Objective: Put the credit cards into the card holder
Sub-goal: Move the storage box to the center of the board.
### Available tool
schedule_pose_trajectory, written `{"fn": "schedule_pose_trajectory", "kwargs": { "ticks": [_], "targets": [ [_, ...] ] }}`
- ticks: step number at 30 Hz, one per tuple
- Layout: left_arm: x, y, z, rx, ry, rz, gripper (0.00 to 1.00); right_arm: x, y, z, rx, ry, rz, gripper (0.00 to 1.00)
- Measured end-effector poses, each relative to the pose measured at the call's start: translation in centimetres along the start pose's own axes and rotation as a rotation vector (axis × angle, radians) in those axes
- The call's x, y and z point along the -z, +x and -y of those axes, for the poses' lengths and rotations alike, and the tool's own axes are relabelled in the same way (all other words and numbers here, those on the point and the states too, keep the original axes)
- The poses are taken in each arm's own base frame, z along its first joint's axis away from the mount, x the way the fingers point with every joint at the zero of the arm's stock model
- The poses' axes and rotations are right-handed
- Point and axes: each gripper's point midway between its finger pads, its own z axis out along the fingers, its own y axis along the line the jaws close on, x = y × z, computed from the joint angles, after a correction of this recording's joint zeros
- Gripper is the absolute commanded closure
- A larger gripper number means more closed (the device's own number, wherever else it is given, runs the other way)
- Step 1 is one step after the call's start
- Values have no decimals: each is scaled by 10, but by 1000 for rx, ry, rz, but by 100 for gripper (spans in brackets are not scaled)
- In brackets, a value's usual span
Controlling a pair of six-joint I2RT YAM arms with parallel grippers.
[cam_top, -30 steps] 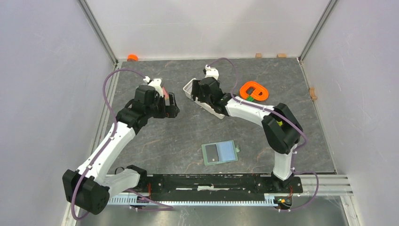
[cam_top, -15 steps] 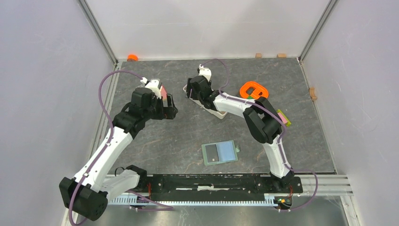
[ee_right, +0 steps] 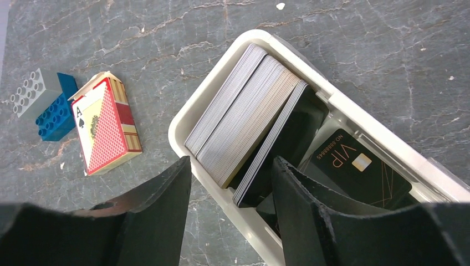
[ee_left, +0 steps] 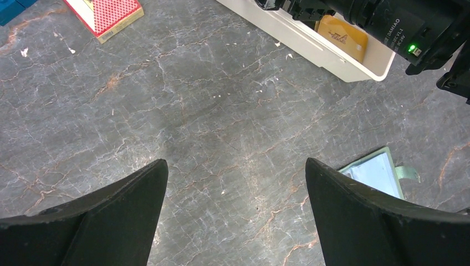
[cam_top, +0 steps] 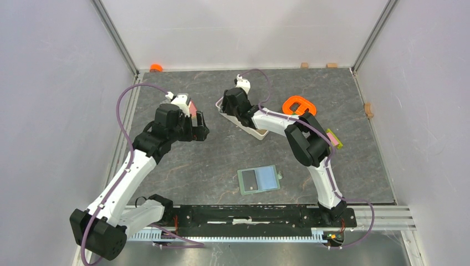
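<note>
The credit cards [ee_right: 249, 111] are sitting in a long white tray [ee_right: 183, 127] at the far middle of the table [cam_top: 210, 160]. Most are standing on edge in a leaning stack at one end. A black card marked VIP [ee_right: 354, 163] is lying flat beside the stack, and a tan card [ee_left: 342, 36] is lying further along the tray.

The right gripper [ee_right: 231, 162] is hanging directly over the stack. Its fingers are standing partly apart on either side of the stack's lower corner, with nothing clamped between them; contact with the cards cannot be confirmed.

The left gripper [ee_left: 235, 221] is hovering over bare table to the left of the tray, fingers spread wide and holding nothing.

The card holder [cam_top: 259, 179] is lying unfolded near the front edge, well apart from both grippers, showing a dark panel on one half and pale blue on the other.

A playing-card box [ee_right: 108, 124] and building blocks [ee_right: 47, 105] are lying left of the tray.
</note>
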Motion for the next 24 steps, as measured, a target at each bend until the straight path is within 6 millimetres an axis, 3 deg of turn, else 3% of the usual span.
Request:
{"fn": "schedule_pose_trajectory", "kwargs": {
  "ticks": [24],
  "targets": [
    [-1, 4, -1, 0, -3, -10, 0, -2, -5, 3, -5, 2, 20, 64]
  ]
}}
